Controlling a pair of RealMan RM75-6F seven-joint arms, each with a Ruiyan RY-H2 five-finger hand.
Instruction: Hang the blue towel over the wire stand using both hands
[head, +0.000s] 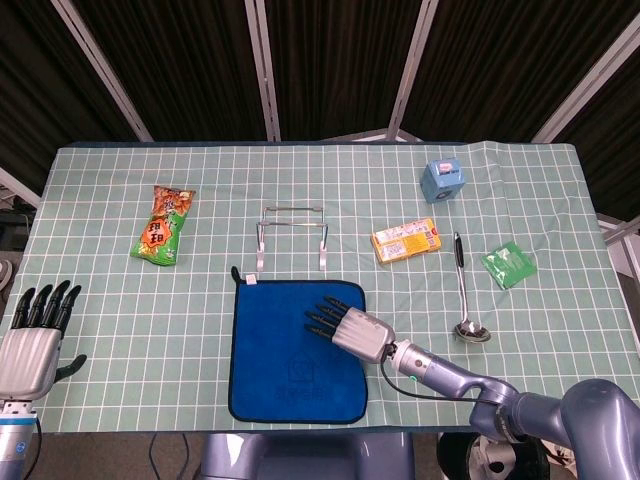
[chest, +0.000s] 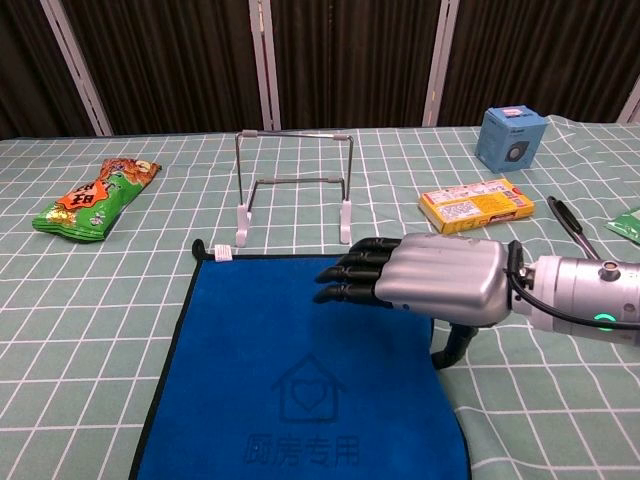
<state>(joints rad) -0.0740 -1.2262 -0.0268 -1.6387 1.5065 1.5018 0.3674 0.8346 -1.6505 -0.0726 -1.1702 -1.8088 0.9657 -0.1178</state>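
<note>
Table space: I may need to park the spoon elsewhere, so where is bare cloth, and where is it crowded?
Bare patches: between the snack bag and the wire stand; the near-left cloth between the left hand and the blue towel; the far strip behind the stand. Crowded: the right side, with the blue box, yellow box, spoon and green packet.
</note>
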